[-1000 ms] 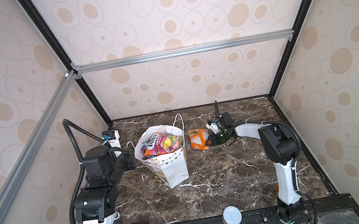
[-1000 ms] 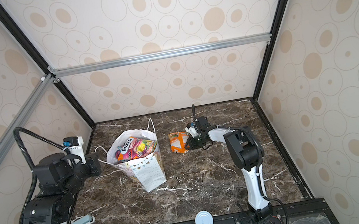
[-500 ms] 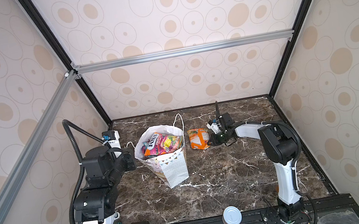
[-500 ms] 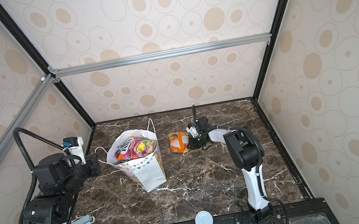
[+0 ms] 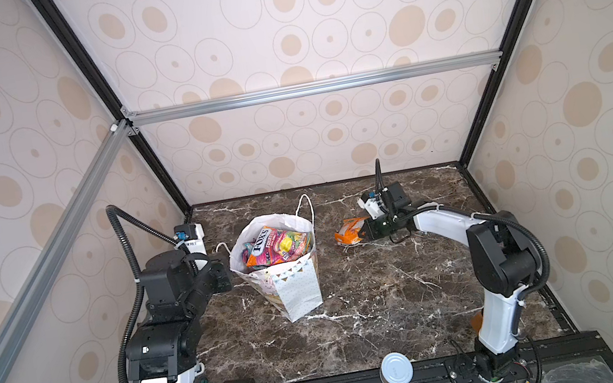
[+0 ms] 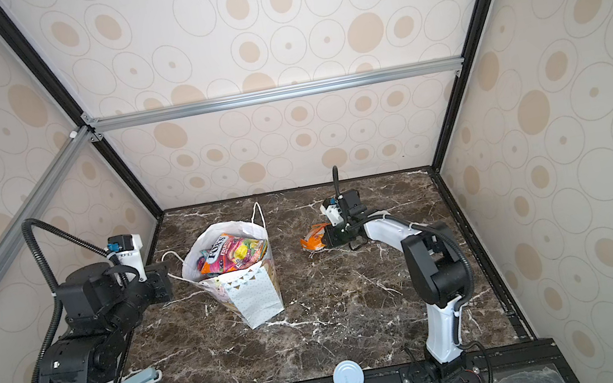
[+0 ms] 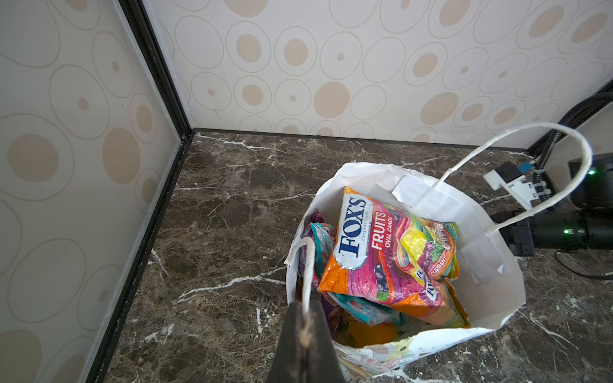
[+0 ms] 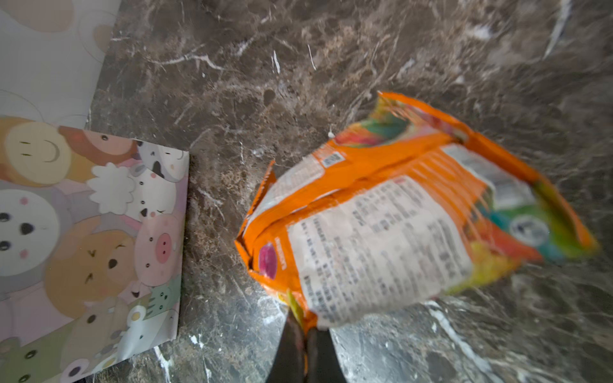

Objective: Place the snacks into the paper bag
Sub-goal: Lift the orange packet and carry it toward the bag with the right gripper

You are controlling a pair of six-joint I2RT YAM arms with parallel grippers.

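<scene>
- The counter, dark marble, carries everything; the bag stands on it between the two pairs of fingers
- The paper bag stands upright just ahead of the left fingers and well apart from the right fingers, with its mouth open upward and snacks piled almost to the rim
- The FOX'S packet lies topmost inside, leaving little room above it
- The orange packet, the only snack seen outside the bag, extends out from the tips of the right fingers, which are pinched narrow on its corner seam; whether it is clear of the counter cannot be told
- The cord handle runs between the left fingers, which are clamped tight on it and hold that side of the rim up
- The step in hand looks like the carry to the bag: the right fingers should lift until the packet's hanging end would clear the rim, travel slowly because the hold is only a thin corner, and let go over the middle of the mouth while the left fingers keep the handle taut
</scene>
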